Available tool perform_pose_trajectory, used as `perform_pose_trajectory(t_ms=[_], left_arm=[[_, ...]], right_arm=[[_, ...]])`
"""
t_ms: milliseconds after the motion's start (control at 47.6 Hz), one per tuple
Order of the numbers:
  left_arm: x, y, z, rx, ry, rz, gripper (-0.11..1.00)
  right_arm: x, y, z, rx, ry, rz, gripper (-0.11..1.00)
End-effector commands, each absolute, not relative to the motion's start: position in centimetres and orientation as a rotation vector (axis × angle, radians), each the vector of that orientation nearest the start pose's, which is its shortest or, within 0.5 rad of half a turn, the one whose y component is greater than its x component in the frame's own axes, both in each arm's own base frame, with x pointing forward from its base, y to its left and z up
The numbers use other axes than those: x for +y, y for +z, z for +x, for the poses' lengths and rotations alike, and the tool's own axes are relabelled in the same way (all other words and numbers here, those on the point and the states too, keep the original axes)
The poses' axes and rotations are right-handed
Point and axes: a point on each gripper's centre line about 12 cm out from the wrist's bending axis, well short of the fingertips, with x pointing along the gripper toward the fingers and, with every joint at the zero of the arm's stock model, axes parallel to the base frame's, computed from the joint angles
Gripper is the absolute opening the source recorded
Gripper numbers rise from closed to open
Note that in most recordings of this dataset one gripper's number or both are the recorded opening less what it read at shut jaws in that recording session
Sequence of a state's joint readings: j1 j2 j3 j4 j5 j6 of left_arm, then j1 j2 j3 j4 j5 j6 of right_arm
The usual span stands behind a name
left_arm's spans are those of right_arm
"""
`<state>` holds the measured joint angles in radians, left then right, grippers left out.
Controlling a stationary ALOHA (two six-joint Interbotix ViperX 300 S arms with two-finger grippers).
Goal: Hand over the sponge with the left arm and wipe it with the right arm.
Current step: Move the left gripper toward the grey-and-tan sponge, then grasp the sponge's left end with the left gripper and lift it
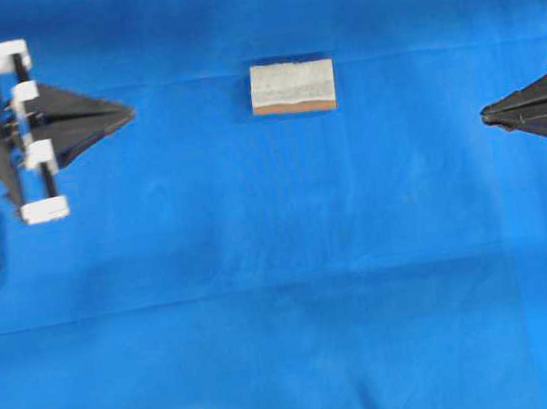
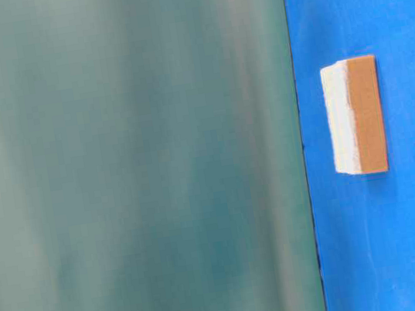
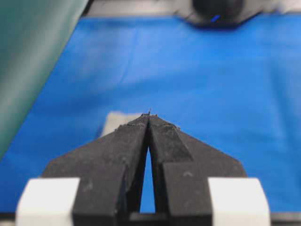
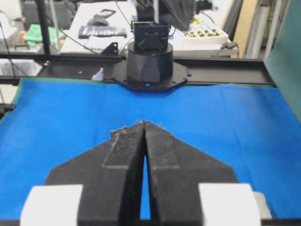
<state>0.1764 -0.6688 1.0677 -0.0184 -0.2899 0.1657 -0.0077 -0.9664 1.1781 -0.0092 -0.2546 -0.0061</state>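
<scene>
The sponge [image 1: 292,87] is located at upper centre of the overhead view, flat on the blue desk [image 1: 287,304], untouched. The left claw [image 1: 128,112] and right claw [image 1: 485,115] are clenched, empty, well apart from it. Pickup, handover and wiping are not yet done.

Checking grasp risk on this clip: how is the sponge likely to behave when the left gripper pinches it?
The sponge looks like a foam block with a thin brown layer, so it probably compresses and weighs little. It lies flat on the blue cloth, broad face down, so it should slide, not roll or tip.
</scene>
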Motion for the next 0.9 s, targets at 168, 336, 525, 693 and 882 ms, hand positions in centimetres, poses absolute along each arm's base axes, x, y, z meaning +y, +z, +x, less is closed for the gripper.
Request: perform_pose_trajectory(t_ms=[168, 336, 525, 693, 882], left_arm=[[7.6, 25.3, 30.1, 0.235, 0.229, 0.160, 0.58], [9.2, 22.4, 33.2, 0.336, 0.239, 0.161, 0.93], [10.4, 19.0, 36.4, 0.428, 0.237, 0.147, 0.94], [11.6, 15.6, 38.3, 0.508, 0.240, 0.135, 0.94], [12.9, 13.1, 39.5, 0.561, 0.253, 0.128, 0.94]], right_arm=[[-0.2, 29.9, 20.1, -0.066, -0.009, -0.018, 0.00], [-0.2, 29.6, 20.2, -0.049, -0.007, -0.018, 0.00], [-0.2, 29.3, 20.3, -0.032, -0.008, -0.018, 0.00], [-0.3, 29.0, 20.5, -0.017, -0.011, -0.018, 0.00], [-0.6, 28.4, 20.7, 0.011, -0.028, -0.018, 0.00]])
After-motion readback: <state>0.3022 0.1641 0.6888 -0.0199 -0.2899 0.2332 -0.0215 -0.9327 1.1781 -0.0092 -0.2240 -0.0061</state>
